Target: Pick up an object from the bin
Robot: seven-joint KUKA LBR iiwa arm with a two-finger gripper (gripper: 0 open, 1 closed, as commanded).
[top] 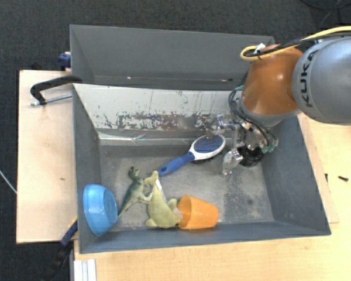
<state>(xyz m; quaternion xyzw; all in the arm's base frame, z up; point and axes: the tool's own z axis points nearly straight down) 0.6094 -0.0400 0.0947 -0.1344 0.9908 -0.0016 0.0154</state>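
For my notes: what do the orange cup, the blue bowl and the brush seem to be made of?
Orange cup: likely plastic, smooth and evenly coloured.
Blue bowl: likely plastic, glossy, with a sheen on its rim.
Brush: probably hard plastic, with a blue handle and a white-rimmed head. The bristle material is unclear.

Here's my feed: the arm [330, 78] comes in from the right, with its orange cover [269, 84] over the back right part of the bin [164, 48]. The gripper [238, 156] is low near the floor, just right of the white-and-blue head of a brush [206, 148]. It's very close, but I can't say if it's touching. The brush's blue handle runs down-left toward the middle. Along the front wall there's a little row: a blue bowl [99, 208] on its side in the left corner, a skinny green dinosaur [131, 193], a pale yellow-green toy animal [161, 211], and a tipped-over orange cup [198, 213] touching that toy.
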